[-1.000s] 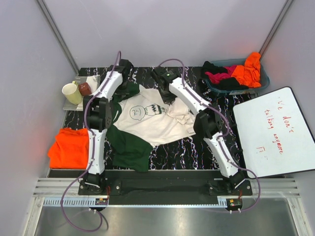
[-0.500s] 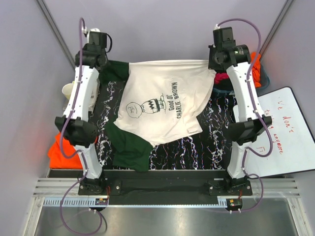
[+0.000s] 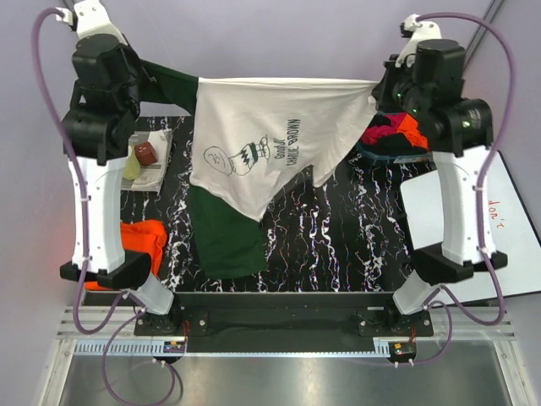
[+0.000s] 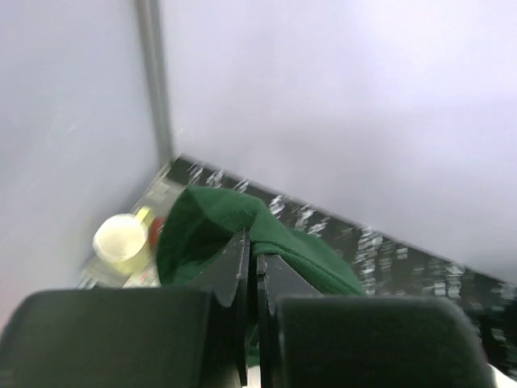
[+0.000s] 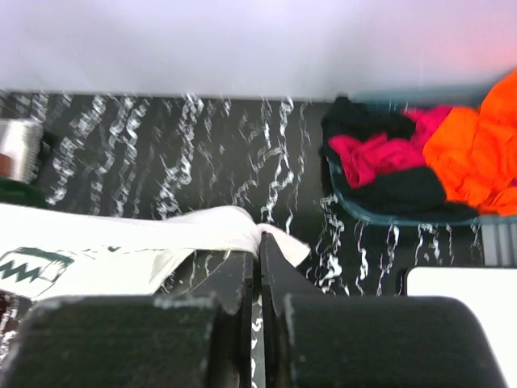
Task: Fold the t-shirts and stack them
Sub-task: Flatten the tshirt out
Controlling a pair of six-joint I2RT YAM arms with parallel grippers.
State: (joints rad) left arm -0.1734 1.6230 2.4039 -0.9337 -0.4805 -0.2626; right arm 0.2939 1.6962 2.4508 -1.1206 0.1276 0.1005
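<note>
- The black, white-veined table (image 3: 338,245) fills the floor of the walled cell.
- The cream t-shirt (image 3: 254,127) hangs above the table's far half, its top edge stretched taut between the two raised arms. Its cartoon and lettering face the top camera, turned sideways. One dark green sleeve runs to the left arm. The other hangs lowest, over the near-left part of the table, and whether it touches the surface cannot be told.
- The white board (image 3: 517,228) with red writing lies at the right edge, partly behind the right arm.
- A teal bin (image 5: 404,212) stands at the far right corner, holding a black shirt (image 5: 396,190), a magenta shirt (image 5: 371,153) and an orange shirt (image 5: 477,153) in a loose heap.
- Another orange shirt (image 3: 139,241) lies on the near-left of the table, partly behind the left arm.
- The left gripper (image 4: 252,242) is clamped tight on the green sleeve, fingers nearly meeting.
- The right gripper (image 5: 258,238) is likewise pinched on a fold of the cream cloth.
- A pale mug (image 4: 119,240) sits on a small tray (image 3: 156,169) at the far left, beside a small brown object (image 3: 145,153).
</note>
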